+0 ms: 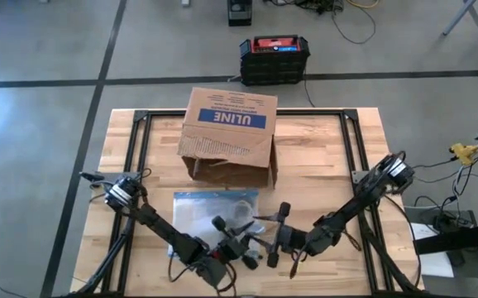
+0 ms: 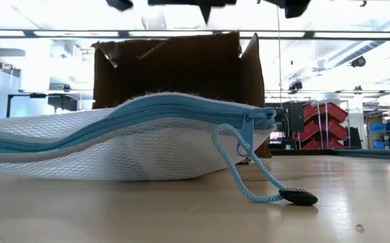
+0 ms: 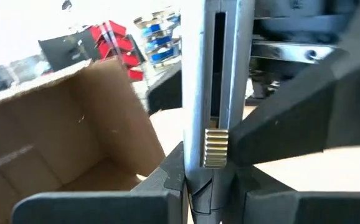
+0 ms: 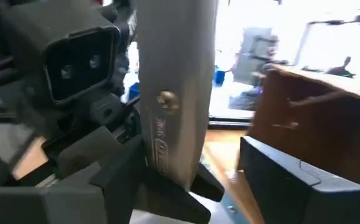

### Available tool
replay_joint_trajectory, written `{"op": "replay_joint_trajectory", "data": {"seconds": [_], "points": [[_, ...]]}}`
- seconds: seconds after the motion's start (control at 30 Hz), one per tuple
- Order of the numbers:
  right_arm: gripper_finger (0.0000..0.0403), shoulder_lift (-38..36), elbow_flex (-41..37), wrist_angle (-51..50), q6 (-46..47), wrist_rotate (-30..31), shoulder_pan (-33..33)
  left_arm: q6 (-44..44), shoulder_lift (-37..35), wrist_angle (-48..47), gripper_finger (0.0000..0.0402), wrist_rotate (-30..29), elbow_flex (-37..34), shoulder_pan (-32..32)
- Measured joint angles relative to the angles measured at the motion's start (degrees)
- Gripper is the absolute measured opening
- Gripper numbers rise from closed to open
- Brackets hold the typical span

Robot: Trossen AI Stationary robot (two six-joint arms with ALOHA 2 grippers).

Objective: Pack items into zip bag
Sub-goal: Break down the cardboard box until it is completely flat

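- Zip bag lies flat on the wooden table, at 6 o'clock from the ULINE cardboard box and just in front of it.
- The low view shows the bag as white mesh with a light-blue zip. It bulges in the middle and the box rises behind it.
- The zip pull cord trails off the bag's corner onto the table and ends in a dark toggle.
- Can't tell what is inside the bag.
- Both grippers hang off the table surface, over the right side of the bag. They are close together and facing each other.
- Left gripper: in its wrist view the fingers are pinched together on the base of a grey metal bar. The bar is slotted, with a brass-coloured knurled piece partway along it.
- Right gripper: at 3 o'clock from the left one. Its fingers are spread wide, with the bar standing in the gap between them. The far finger is clear of the bar, so it has no grip.
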Motion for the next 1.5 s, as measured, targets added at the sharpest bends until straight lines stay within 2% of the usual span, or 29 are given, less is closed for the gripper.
{"op": "replay_joint_trajectory", "data": {"seconds": [0.1, 0.23, 0.33, 0.43, 0.5, 0.97, 1.37, 1.43, 1.5], "points": [[0.0238, -3.3, 0.0, -5.3, 1.2, -8.0, 0.0, 3.8, -1.0, -0.3, 0.0032, 5.8, 0.0, -0.6], [0.0209, -6.0, 0.0, -7.5, -0.4, -23.2, 0.0, 3.2, -2.5, -1.8, 0.0032, 12.6, 0.0, -1.0], [0.0185, -6.5, 0.0, -7.5, -2.7, -28.9, 0.0, 2.1, -3.4, -2.7, 0.0032, 16.6, 0.0, -1.3], [0.0165, -6.8, 0.0, -7.4, -4.7, -29.9, 0.1, -0.2, -4.0, -2.3, 0.0032, 22.2, 0.1, -1.2], [0.0154, -6.6, 0.0, -7.0, -5.7, -30.1, 0.0, -1.2, -4.0, -2.4, 0.0032, 23.7, 0.6, -1.0], [0.0097, -5.4, 0.0, -7.1, -7.6, -30.3, -1.3, -4.6, -3.8, -1.8, 0.0032, 24.7, 0.7, 0.0], [0.0057, -5.5, 0.1, -8.0, -5.2, -30.2, -1.7, -1.8, -3.8, -1.9, 0.0034, 24.8, 1.3, -0.1], [0.0056, -5.8, 0.1, -8.3, -5.5, -30.1, -1.6, 1.1, -4.2, -2.8, 0.0056, 24.4, 1.4, -0.7], [0.0056, -6.8, 0.1, -9.0, -6.2, -28.3, -1.0, 3.3, -5.1, -3.8, 0.0091, 21.4, 1.4, -1.7]]}}
